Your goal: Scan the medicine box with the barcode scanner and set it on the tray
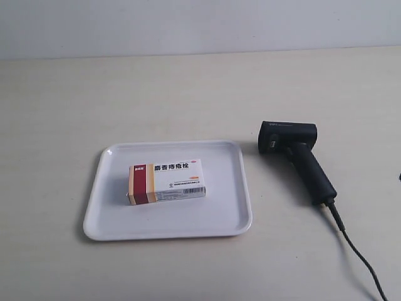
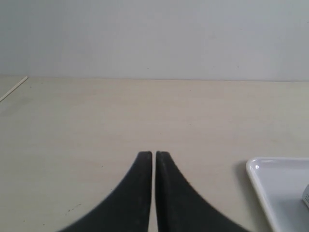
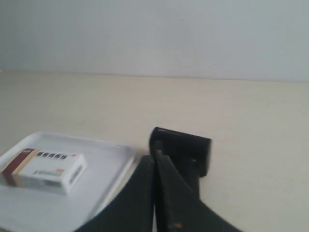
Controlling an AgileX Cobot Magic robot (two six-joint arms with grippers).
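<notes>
The medicine box (image 1: 166, 181) lies flat inside the white tray (image 1: 235, 213), red and orange band toward the exterior view's left. The black barcode scanner (image 1: 297, 158) lies on the table beside the tray, its cable (image 1: 360, 254) trailing to the lower right. Neither arm shows in the exterior view. My left gripper (image 2: 154, 154) is shut and holds nothing, over bare table, with the tray's corner (image 2: 270, 181) off to one side. My right gripper (image 3: 154, 157) is shut and holds nothing, in front of the scanner (image 3: 186, 145), with the box (image 3: 46, 169) and the tray (image 3: 113, 164) beside it.
A pale wooden tabletop (image 1: 125, 94) runs back to a plain light wall (image 1: 200, 25). A small dark object (image 1: 399, 177) shows at the right edge of the exterior view.
</notes>
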